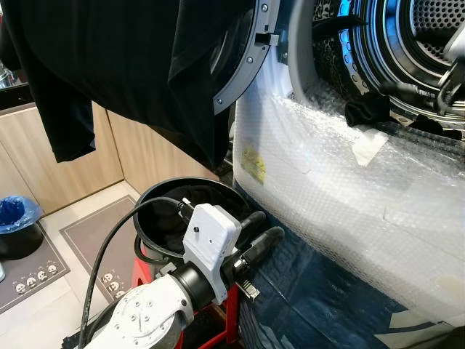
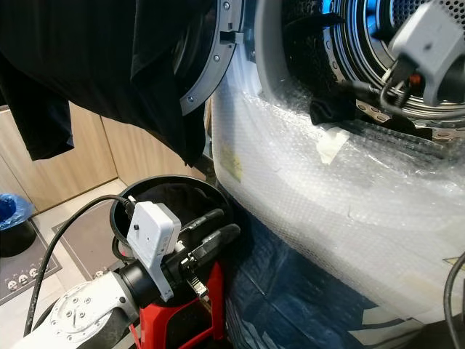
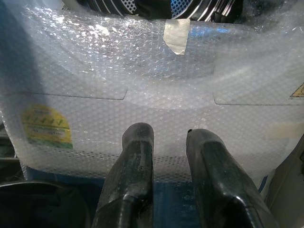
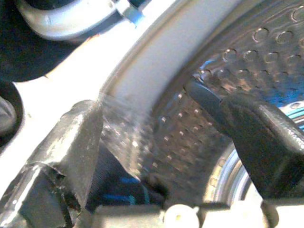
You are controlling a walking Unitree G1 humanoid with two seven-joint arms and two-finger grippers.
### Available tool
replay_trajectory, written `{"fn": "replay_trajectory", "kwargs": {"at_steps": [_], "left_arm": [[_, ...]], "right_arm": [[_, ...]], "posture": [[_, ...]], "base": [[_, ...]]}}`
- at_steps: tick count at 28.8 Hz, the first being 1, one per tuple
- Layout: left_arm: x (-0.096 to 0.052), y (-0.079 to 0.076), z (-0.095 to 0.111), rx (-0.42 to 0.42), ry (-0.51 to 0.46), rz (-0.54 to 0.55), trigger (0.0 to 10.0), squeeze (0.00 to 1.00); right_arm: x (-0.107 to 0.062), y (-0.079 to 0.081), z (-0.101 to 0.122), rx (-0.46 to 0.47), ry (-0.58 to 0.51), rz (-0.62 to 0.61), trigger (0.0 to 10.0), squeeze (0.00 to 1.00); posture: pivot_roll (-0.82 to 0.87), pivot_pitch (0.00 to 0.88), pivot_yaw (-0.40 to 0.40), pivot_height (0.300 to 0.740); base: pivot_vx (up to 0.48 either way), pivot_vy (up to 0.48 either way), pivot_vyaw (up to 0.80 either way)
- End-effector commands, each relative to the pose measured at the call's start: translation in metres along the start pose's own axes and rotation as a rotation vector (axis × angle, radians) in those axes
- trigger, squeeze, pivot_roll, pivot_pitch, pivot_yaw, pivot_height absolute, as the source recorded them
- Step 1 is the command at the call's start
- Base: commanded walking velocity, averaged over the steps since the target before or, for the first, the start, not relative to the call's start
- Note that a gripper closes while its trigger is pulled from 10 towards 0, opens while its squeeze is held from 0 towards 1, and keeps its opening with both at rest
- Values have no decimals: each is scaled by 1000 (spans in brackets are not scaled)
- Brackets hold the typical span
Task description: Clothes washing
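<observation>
While my right gripper (image 4: 156, 128) is reaching into the drum (image 1: 429, 36) at two o'clock, fingers spread and empty, dark clothing (image 1: 367, 109) is lying half-hidden at the rim; my left gripper (image 3: 168, 156) is hovering slightly parted, holding nothing.

No text, brand or number can be read. A round yellow and green sticker (image 3: 46, 126) sits on the washing machine front (image 1: 349, 211) under bubble wrap, its print too blurred to make out. The corner of a yellow warning label (image 3: 298, 90) shows at the far side of the same panel, also illegible. The grey floor mat (image 1: 33, 273) carries small white skull-like figures, not letters.
</observation>
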State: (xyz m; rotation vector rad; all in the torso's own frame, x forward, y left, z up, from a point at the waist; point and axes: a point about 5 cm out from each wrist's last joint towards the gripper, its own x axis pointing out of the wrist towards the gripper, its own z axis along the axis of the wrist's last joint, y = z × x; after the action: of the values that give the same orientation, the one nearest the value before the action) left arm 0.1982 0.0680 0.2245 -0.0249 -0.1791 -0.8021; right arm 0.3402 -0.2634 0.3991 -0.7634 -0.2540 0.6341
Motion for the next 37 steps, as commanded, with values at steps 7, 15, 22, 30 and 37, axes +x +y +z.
{"fn": "replay_trajectory", "kwargs": {"at_steps": [7, 15, 22, 30, 37], "left_arm": [[1, -3, -1, -8, -1, -8, 10000, 0], [2, -5, -2, -13, -3, -4, 10000, 0], [2, -6, -3, -14, -3, 6, 10000, 0], [2, -6, -3, -14, -5, 9, 10000, 0], [3, -5, -3, -14, -9, 11, 10000, 0]], "right_arm": [[19, 20, 7, 274, -175, -108, 10000, 0], [34, 44, 18, 526, -255, -75, 10000, 0], [28, 68, 12, 660, -104, 127, 10000, 0], [31, 84, -7, 670, 181, 110, 10000, 0], [26, 82, -28, 711, 358, 22, 10000, 0]], "posture": [[7, 23, -88, 740], [16, 18, -99, 740], [21, 11, -112, 740], [18, 6, -118, 740], [11, 14, -117, 740]], "base": [[0, 0, 0], [0, 0, 0], [0, 0, 0], [0, 0, 0], [0, 0, 0]]}}
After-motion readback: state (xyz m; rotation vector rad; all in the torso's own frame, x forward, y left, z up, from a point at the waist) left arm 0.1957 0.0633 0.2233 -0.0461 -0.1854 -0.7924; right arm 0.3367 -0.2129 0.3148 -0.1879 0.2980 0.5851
